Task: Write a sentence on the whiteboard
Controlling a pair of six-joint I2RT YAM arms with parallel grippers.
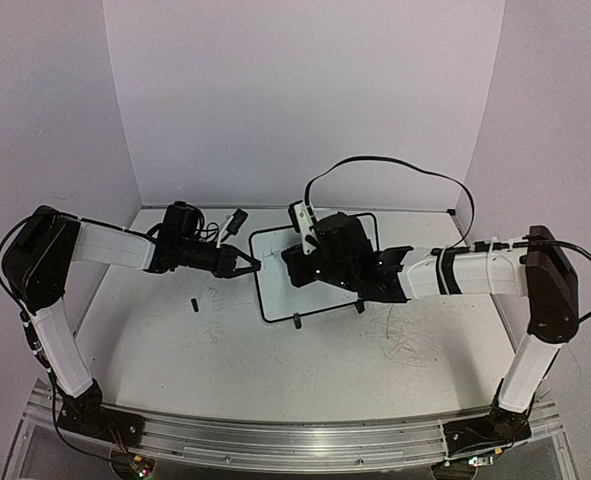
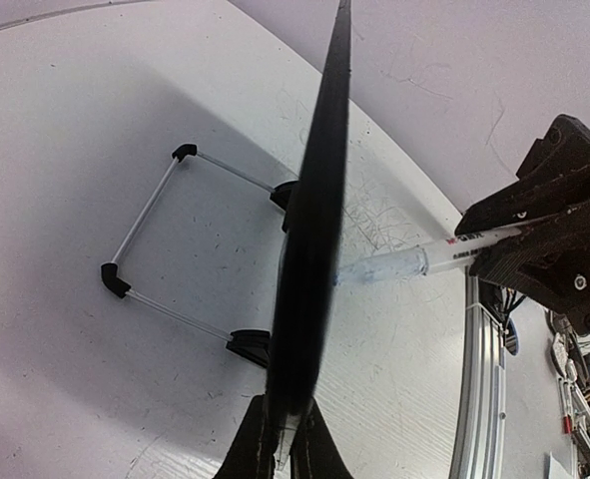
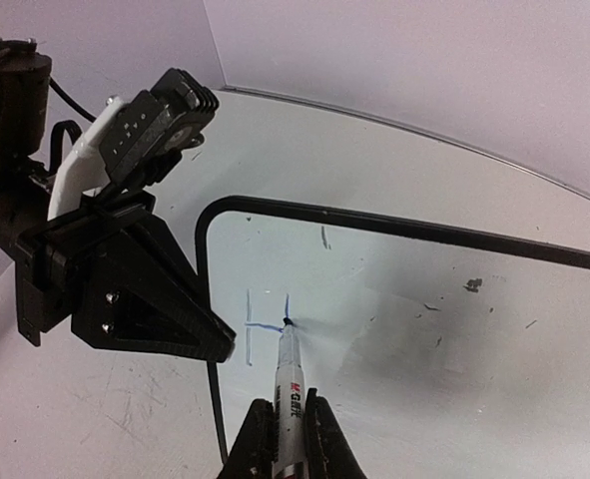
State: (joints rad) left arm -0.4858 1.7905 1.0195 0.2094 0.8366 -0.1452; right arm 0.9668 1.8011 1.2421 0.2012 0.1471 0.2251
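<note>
The whiteboard stands tilted on its feet at mid-table, black-framed. My left gripper is shut on its left edge; in the left wrist view the board shows edge-on as a dark band running up from the fingers. My right gripper is shut on a white marker, whose tip touches the board face. Of the sentence, only blue strokes forming most of an "H" show. The marker also shows in the left wrist view.
The board's wire stand rests on the scuffed table behind it. A small black cap-like piece lies left of the board. A black cable arcs over the right arm. Enclosure walls close the back and sides.
</note>
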